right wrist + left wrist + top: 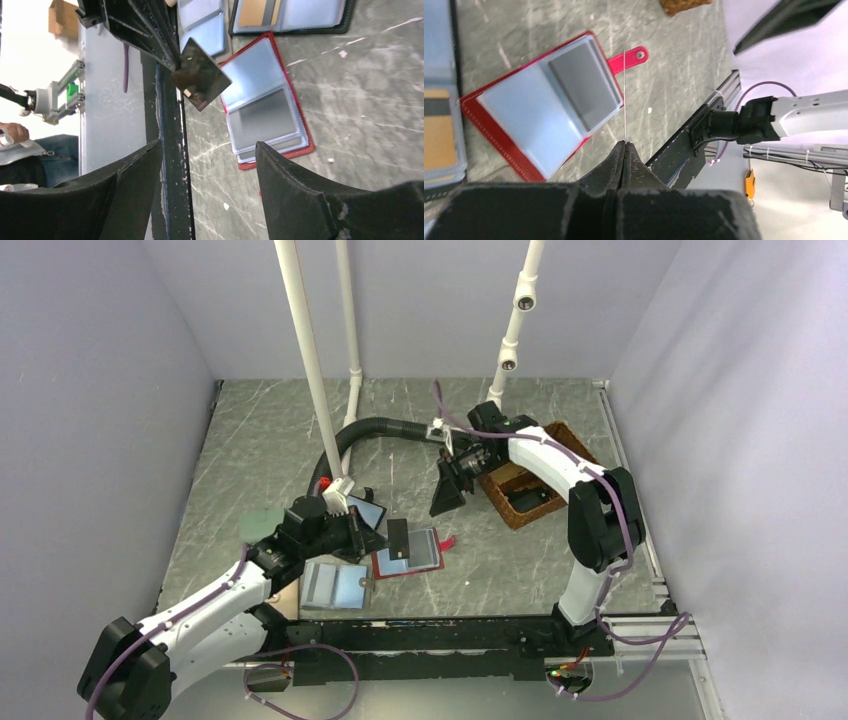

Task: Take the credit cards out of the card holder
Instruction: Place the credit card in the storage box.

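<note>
The grey marbled table (520,570) sits boxed in by pale lilac walls. My left claw (625,149) is pinched tight on one dark credit card (201,75), lifted clear of the surface and edge-on to my own wrist camera. Just beneath it and a little to the right, the red card holder (420,552) lies open and flat, long axis running left to right, pull tab pointing right. My right claw (207,150) hangs spread and holds nothing, farther off and to the right beside the wicker basket (530,495), facing back toward the card. I judge my left arm the nearer one to the holder.
</note>
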